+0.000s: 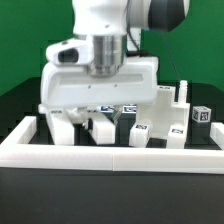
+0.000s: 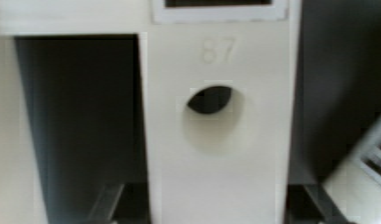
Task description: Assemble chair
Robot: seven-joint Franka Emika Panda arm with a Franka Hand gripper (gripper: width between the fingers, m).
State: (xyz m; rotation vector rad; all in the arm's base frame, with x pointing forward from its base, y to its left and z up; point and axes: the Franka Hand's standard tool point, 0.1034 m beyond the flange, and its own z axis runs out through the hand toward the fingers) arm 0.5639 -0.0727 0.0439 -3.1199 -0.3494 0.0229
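Frame [image 1: 110, 157]: long, white, low; lying left to right across the near side, turning far at the left.
Table [image 1: 110, 200]: black, under the frame.
Backdrop [image 1: 25, 45]: green, far behind.

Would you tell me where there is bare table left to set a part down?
Bare: the dark table on the near side of the frame. Crowded: inside the frame, under the gripper and to the exterior view's right, where chair parts cluster.
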